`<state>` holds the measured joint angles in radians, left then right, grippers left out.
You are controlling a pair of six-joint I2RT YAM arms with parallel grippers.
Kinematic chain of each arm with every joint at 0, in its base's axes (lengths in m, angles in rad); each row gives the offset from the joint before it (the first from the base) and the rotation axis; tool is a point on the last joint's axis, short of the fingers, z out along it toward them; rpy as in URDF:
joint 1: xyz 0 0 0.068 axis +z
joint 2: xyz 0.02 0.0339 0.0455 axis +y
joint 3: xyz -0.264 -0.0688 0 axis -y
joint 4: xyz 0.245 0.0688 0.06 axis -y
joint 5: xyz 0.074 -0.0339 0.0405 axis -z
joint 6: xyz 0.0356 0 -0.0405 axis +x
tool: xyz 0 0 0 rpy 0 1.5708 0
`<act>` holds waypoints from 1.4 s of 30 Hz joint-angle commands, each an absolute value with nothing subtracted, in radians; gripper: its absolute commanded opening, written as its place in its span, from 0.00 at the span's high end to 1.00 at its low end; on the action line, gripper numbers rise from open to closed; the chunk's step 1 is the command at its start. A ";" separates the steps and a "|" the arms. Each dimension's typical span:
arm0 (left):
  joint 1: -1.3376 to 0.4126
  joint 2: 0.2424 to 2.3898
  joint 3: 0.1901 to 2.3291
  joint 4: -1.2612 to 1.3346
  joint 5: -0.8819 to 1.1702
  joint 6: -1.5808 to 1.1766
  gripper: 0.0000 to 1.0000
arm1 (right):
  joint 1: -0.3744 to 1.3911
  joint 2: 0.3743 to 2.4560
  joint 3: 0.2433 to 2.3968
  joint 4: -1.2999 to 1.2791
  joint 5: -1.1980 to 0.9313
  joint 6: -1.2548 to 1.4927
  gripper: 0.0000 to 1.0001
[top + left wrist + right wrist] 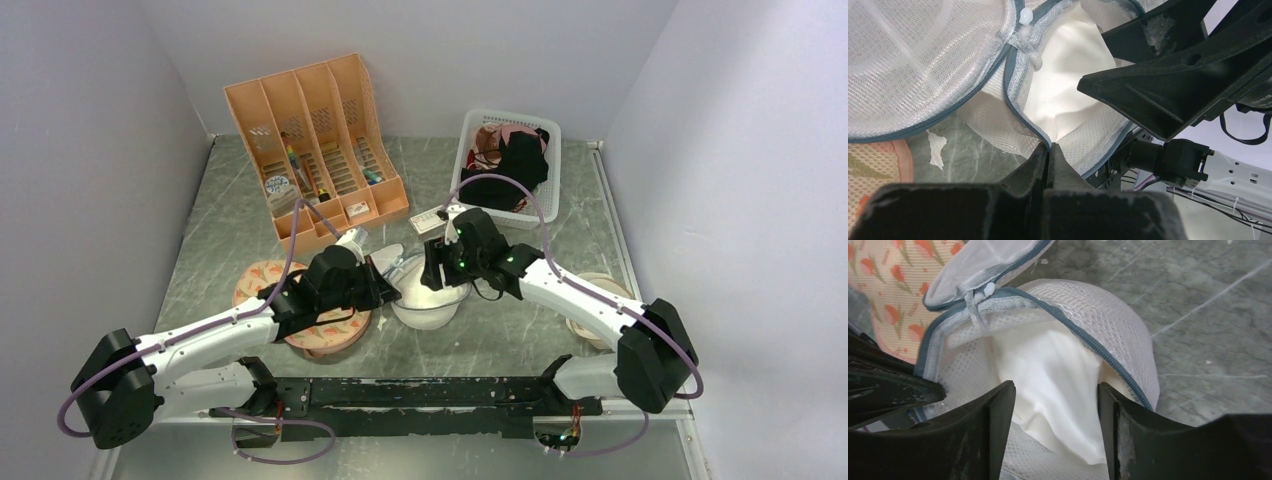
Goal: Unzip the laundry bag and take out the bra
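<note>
The round white mesh laundry bag (430,302) lies mid-way along the grey marbled table (500,340), unzipped. The soft white fabric bra (1048,375) bulges from its mouth. The right gripper (1055,392) is spread wide, its fingers flanking the bra. The left gripper (1048,150), closed tight, seems to pinch the bag's rim. A pink tulip-patterned round pad (325,335) lies just beside the bag.

A: What encloses the scene?
B: Three plain, pale walls: the left wall (90,150) at 9 o'clock, the back wall (420,50) at 12, the right wall (745,150) at 3.
A: And below?
B: A grey marbled tabletop (500,345), streaked with pale scratches, spans the space between them. Light is even and diffuse; shadows fall soft.
</note>
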<state>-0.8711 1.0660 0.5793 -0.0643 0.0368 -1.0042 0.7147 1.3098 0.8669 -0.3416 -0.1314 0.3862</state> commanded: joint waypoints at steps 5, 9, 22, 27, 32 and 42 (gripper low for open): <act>-0.877 1.070 0.592 -0.023 0.073 -1.008 0.93 | 0.719 1.219 0.782 -0.196 -0.239 0.490 0.55; -0.877 1.071 0.588 -0.020 0.072 -1.011 0.93 | 0.719 1.212 0.737 -0.154 -0.238 0.512 0.58; -0.884 1.066 0.592 -0.040 0.062 -1.010 0.93 | 0.720 1.217 0.696 -0.081 -0.284 0.530 0.88; -0.884 1.060 0.593 -0.051 0.057 -1.009 0.93 | 0.721 1.129 0.700 -0.056 -0.311 0.543 1.00; -0.886 1.069 0.595 -0.037 0.071 -1.005 0.93 | 0.720 1.031 0.682 0.009 -0.316 0.587 1.00; -0.896 1.085 0.604 -0.050 0.079 -0.998 0.93 | 0.719 0.888 0.694 0.041 -0.187 0.676 1.00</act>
